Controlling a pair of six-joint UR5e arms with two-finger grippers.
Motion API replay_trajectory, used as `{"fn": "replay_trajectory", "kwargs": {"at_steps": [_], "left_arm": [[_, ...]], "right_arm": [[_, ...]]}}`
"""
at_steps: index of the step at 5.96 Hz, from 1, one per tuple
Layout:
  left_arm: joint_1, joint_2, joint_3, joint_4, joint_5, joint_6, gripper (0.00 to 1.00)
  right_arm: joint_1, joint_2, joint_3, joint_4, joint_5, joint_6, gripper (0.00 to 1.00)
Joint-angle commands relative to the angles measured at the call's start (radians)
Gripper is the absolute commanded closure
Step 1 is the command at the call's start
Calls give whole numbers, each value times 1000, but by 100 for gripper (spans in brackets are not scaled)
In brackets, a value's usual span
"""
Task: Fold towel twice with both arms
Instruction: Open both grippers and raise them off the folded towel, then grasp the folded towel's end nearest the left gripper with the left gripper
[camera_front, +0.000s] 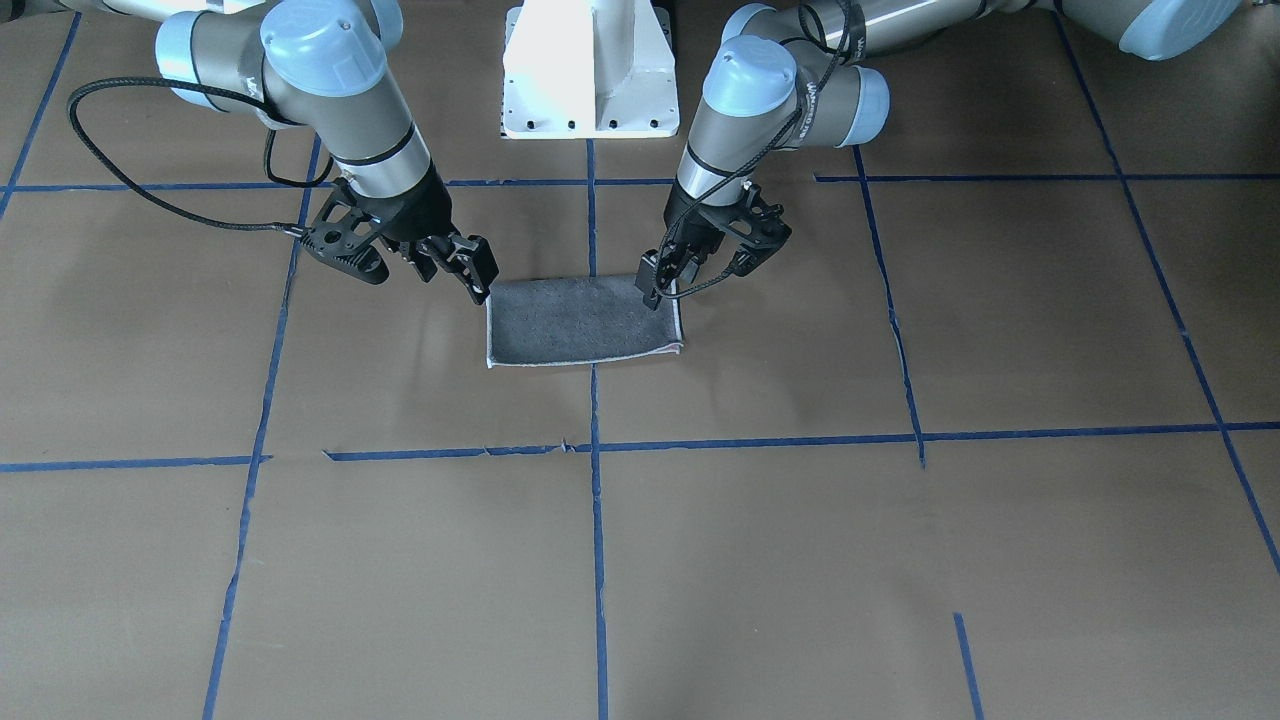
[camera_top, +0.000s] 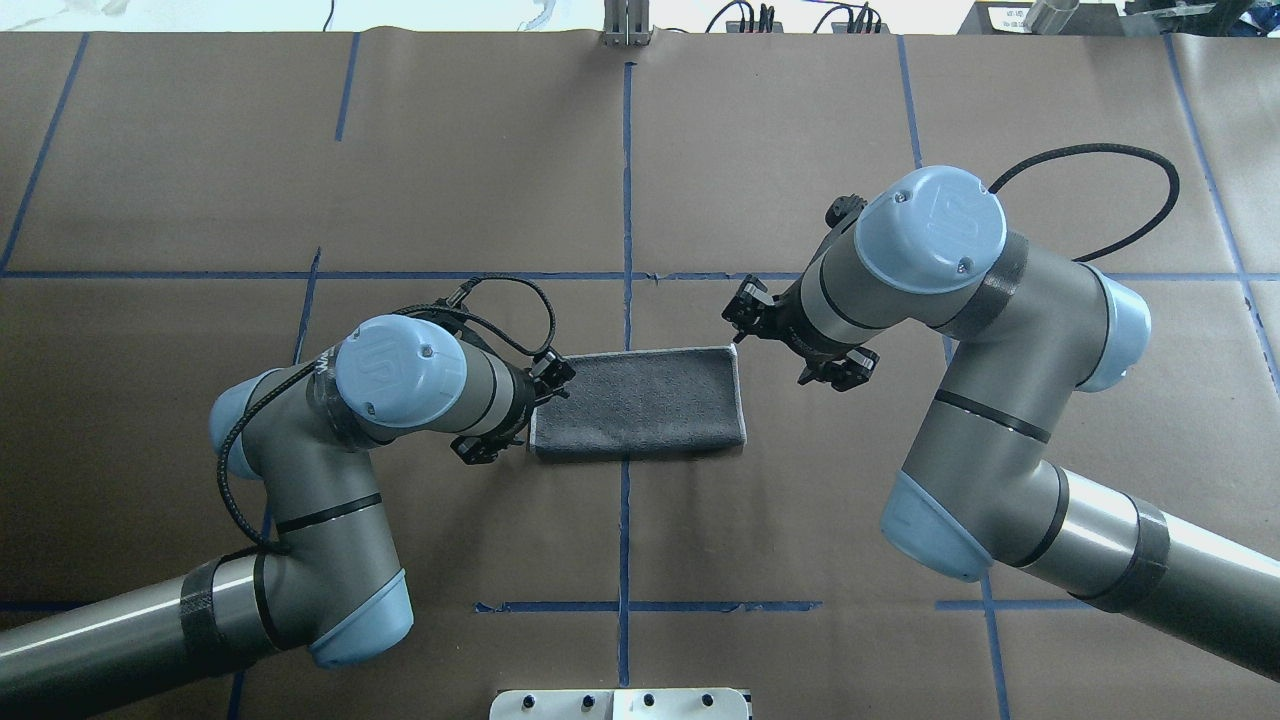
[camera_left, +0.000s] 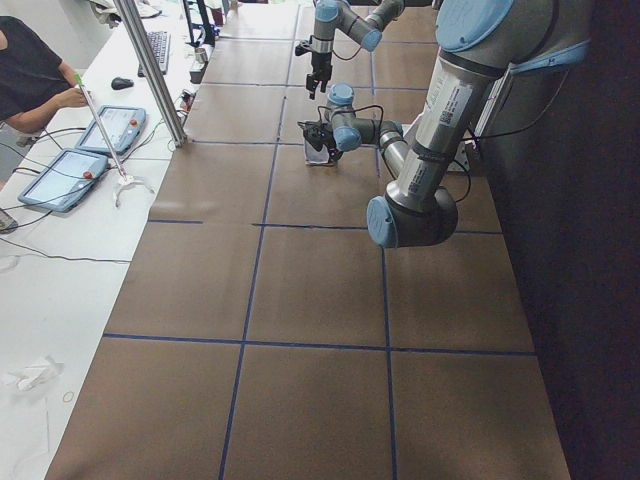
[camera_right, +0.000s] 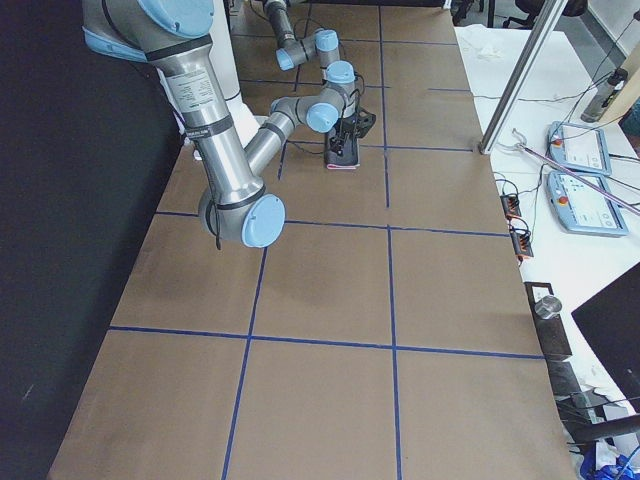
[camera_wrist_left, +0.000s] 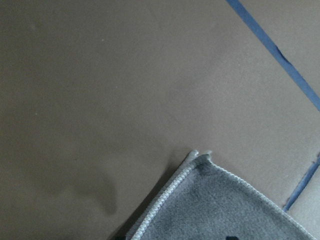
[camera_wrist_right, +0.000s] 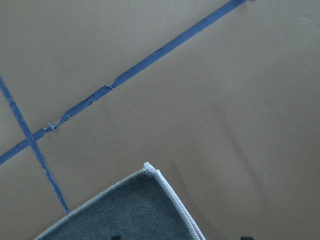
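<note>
Right end effector (camera_front: 428, 280) over seemingly paper-covered table (camera_front: 900, 560)

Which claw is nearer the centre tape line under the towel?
Left, narrowly: left claw at the towel's end closer to the tape line; right claw at the farther end.

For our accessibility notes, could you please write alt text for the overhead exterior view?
A grey towel, folded into a rectangle, lies flat on a brown table marked with blue tape lines. The left arm and right arm reach in from the lower corners, the left gripper and right gripper open at the towel's short ends.
</note>
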Motion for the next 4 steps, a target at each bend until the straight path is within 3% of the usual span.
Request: {"fn": "replay_trajectory", "kwargs": {"at_steps": [1,3,4], "left_arm": [[25,4,-2,15,1,-29,23],[32,4,0,16,1,-37,29],[39,8,1,16,1,-38,39]], "right_arm": [[4,-1,2,0,2,0,15],[1,-1,2,0,2,0,14],[1,-2,1,0,2,0,14]]}}
